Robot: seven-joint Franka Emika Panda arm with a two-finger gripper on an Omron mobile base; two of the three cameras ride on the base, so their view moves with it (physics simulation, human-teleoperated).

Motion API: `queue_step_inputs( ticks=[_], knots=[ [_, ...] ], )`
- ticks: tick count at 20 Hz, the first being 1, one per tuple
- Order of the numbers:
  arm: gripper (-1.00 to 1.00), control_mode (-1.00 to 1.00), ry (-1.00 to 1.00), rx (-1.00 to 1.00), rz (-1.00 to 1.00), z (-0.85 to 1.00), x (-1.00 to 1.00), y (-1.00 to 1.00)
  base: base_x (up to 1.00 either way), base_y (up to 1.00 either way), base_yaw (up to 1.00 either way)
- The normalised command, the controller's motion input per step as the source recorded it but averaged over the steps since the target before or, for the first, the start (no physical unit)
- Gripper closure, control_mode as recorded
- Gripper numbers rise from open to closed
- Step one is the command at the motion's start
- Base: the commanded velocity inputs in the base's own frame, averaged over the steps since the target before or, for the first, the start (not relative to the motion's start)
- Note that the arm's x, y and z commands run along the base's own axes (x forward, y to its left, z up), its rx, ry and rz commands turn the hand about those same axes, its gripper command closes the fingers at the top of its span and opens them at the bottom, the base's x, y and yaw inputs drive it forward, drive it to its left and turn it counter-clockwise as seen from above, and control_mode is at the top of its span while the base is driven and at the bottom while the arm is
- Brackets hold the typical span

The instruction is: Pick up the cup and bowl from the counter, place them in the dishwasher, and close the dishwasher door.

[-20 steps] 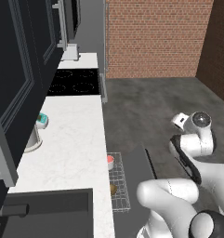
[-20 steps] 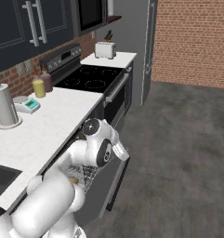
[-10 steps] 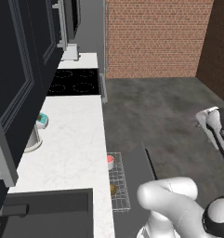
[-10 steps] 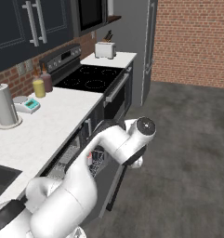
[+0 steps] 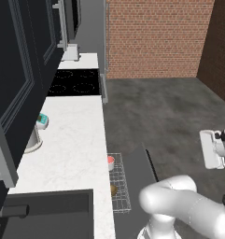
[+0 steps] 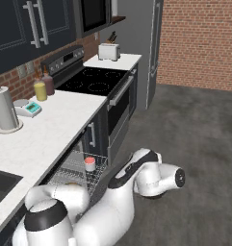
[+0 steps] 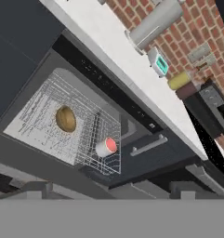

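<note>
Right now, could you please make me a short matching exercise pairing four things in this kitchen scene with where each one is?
Things:
1. cup
2. bowl
3. toaster
4. paper towel roll

Places:
A. on the counter beside the small teal-and-white object
B. at the corner of the wire rack nearest the stove
C. on the far counter beyond the stove
D. in the rack, at a distance from the cup

Pairs: 1-B, 2-D, 3-C, 4-A
</note>
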Motion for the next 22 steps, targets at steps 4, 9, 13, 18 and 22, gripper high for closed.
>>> queue_step_inputs(
  ticks=[4,9,13,18,22],
  knots=[
    [-1.0,-1.0,0.0,0.29,0.09,-0.68,0.46,-0.08,0.0,0.0,0.0],
    [-1.0,-1.0,0.0,0.25,0.17,-0.73,0.33,-0.28,0.0,0.0,0.0],
    [-1.0,-1.0,0.0,0.23,0.19,-0.71,0.2,-0.34,0.0,0.0,0.0],
    [-1.0,-1.0,-0.09,0.06,0.19,-0.51,0.26,-0.16,0.0,0.0,0.0],
    [-1.0,-1.0,-0.04,0.0,0.16,-0.6,0.42,0.0,0.0,0.0,0.0]
  ],
)
